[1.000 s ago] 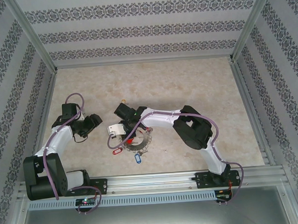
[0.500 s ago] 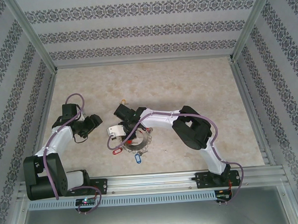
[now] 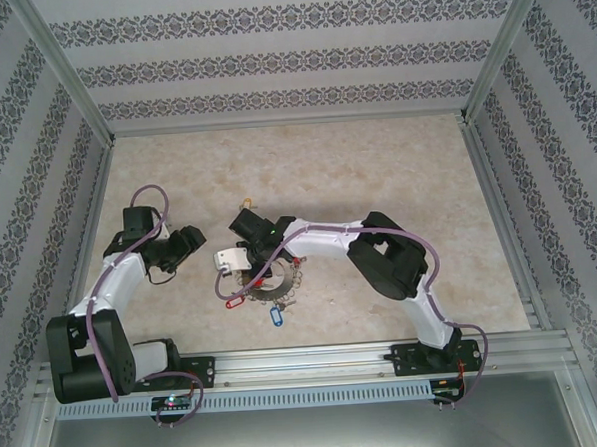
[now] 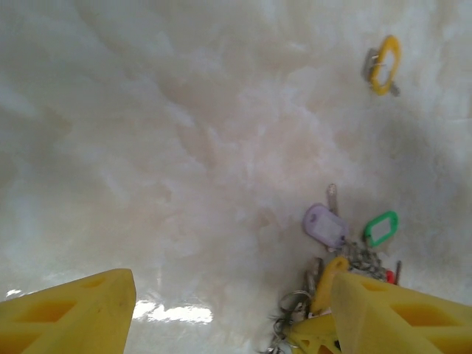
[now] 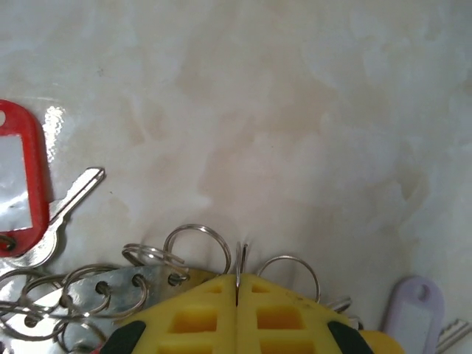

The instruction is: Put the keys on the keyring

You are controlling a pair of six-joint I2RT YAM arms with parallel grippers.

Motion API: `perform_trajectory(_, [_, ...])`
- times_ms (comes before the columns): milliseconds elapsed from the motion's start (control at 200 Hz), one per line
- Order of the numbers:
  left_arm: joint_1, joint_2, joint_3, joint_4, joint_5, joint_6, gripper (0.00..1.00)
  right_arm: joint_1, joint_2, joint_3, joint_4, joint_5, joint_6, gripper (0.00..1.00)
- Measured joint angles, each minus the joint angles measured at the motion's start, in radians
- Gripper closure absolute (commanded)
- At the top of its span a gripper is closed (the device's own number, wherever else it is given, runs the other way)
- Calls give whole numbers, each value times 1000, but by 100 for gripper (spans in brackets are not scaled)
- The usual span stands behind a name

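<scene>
The keyring [image 3: 275, 282] lies on the marble tabletop in front of the arm bases, a flat grey plate [image 5: 110, 289] with holes and small split rings through them. A red tag [image 5: 18, 184] with a silvery key [image 5: 72, 198] fans out on its left, a lilac tag [image 5: 413, 313] on its right. My right gripper [image 5: 237, 284] is shut on a thin split ring [image 5: 240, 258] at the rim. My left gripper [image 4: 232, 310] hovers open to the left, nothing between its fingers. A loose key with a yellow tag [image 4: 385, 65] lies apart from the bunch.
A green tag [image 4: 380, 228] and a blue tag [image 3: 276, 315] also hang from the bunch. Patterned walls with aluminium posts [image 3: 65, 70] enclose the table. A metal rail [image 3: 306, 363] runs along the near edge.
The right gripper and the key bunch have stayed in place. The left arm has barely moved.
</scene>
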Motion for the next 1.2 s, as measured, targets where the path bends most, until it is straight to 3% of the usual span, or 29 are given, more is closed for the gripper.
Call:
perform_trajectory(295, [-19, -83, -8, 241, 175, 101, 35, -74, -248, -214, 168, -50, 146, 100])
perform_trajectory(490, [-137, -117, -8, 416, 274, 248, 40, -169, -458, -388, 296, -110, 248, 100])
perform_trajectory(630, [-208, -111, 24, 455, 389, 385, 42, -238, -571, -480, 360, -171, 313, 100])
perform_trajectory(859, [-381, -21, 195, 280, 529, 818, 45, -321, -664, -576, 418, -287, 364, 100])
perform_trajectory(944, [-404, 43, 277, 188, 554, 954, 51, -333, -674, -584, 425, -338, 364, 100])
perform_trajectory(1199, [-454, 180, 435, -97, 581, 1313, 55, -362, -715, -588, 423, -460, 361, 100])
